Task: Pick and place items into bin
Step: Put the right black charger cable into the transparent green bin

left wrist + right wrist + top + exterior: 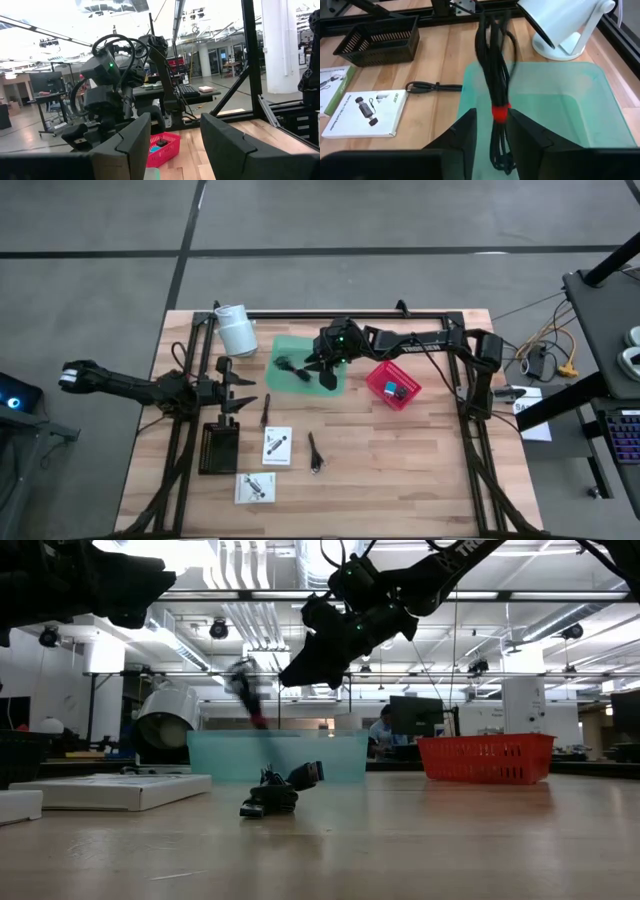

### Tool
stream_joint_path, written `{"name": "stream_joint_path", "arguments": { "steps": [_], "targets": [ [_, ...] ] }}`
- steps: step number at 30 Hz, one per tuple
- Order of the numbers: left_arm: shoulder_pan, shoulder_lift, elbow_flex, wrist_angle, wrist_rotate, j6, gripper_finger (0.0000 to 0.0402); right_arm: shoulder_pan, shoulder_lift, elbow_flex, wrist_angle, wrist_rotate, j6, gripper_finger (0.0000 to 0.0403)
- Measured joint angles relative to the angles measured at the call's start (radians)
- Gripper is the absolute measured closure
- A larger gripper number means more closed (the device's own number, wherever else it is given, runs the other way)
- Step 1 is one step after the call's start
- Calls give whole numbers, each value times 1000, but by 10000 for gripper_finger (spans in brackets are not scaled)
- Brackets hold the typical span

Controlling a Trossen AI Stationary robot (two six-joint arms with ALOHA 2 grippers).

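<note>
Right gripper [492, 131] releases a black cable bundle [496, 75] (red-banded) above the green bin's [600, 100] open middle.

Wooden table [400, 470], green bin [290, 350], red basket [380, 383], packets [277, 446]

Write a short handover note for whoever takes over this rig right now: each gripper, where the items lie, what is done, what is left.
Right gripper: opening to release a black cable bundle with a red tie above the green bin.
Left gripper: open, waiting at the table's left side, empty.
Done: the red basket holds a few small items.
Left on the table: a black cable beside the green bin, two white packets, a small black item. The black basket looks empty.
Next, probably: the bundle lands in the green bin.
</note>
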Motion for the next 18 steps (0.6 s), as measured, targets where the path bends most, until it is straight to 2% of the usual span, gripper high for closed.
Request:
{"name": "stream_joint_path", "arguments": {
  "steps": [9, 18],
  "targets": [
    [0, 0, 0, 0, 0, 0, 244, 1, 0, 0, -1, 0, 0, 283],
    [0, 0, 0, 0, 0, 0, 244, 7, 0, 8, -46, -3, 9, 291]
  ]
}}
